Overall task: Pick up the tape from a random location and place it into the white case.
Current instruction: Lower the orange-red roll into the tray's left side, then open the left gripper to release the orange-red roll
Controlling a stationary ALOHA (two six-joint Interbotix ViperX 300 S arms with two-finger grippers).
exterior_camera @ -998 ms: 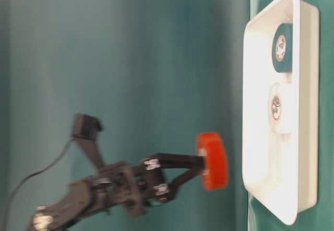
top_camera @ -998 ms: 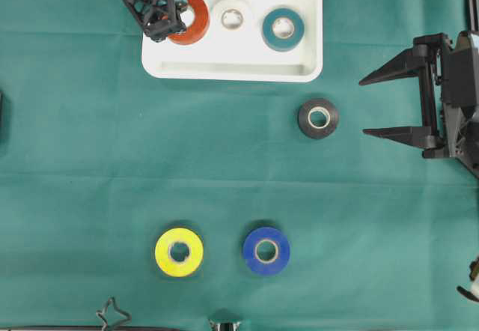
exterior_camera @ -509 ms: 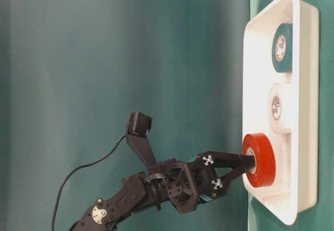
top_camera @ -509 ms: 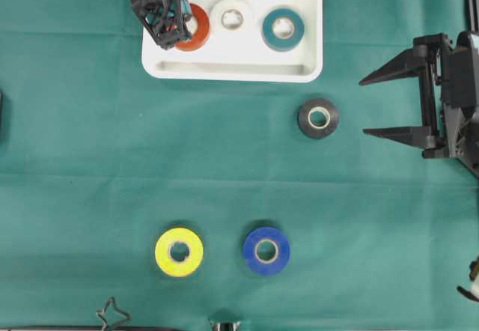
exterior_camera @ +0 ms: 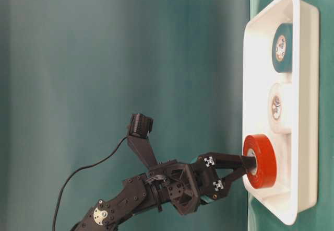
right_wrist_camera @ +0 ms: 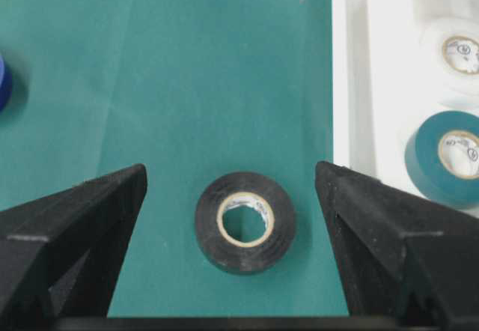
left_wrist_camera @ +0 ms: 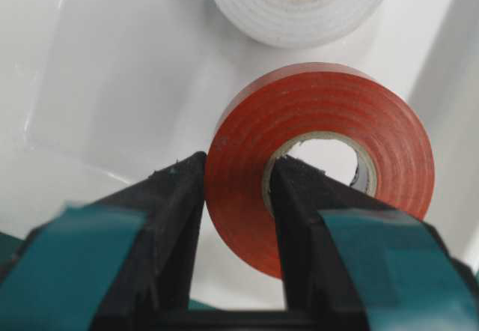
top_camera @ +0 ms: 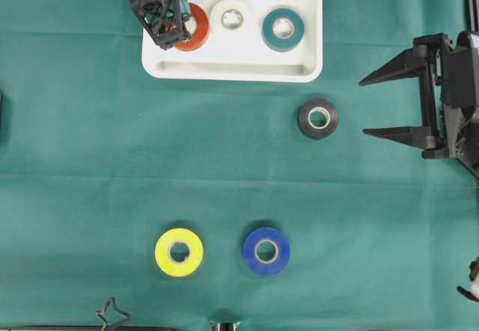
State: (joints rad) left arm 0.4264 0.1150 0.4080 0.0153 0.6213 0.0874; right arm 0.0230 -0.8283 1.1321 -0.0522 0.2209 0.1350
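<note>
Both end effectors are being shown. At the left end effector (left_wrist_camera: 236,196), one black finger (left_wrist_camera: 176,219) is being seen outside the wall of a flat orange-red roll of tape (left_wrist_camera: 322,162) and the other inside its cardboard core, so the wall is lying between them; whether the roll is being pinched or is already being let go cannot be told from the views. That roll is being seen inside the large shallow white plastic case with rounded corners and a raised rim (top_camera: 232,69), at its left end in the overhead view, and it appears to be resting on the case floor in the table-level view. Just beside it, a white roll of tape (top_camera: 231,16) is lying flat in the middle of the case, and a teal roll of tape (top_camera: 283,28) is lying further right in the same case.

At the right end effector (top_camera: 389,106), the two long black fingers are being held spread wide with nothing between them, above the green cloth-covered surface (top_camera: 90,166) at the right edge of the overhead view. A black roll of tape (top_camera: 318,117) is lying flat on the cloth near those fingertips, just outside the case's lower right corner. A yellow roll of tape (top_camera: 179,251) and a blue roll of tape (top_camera: 266,251) are lying side by side, apart, well away from the case.
</note>
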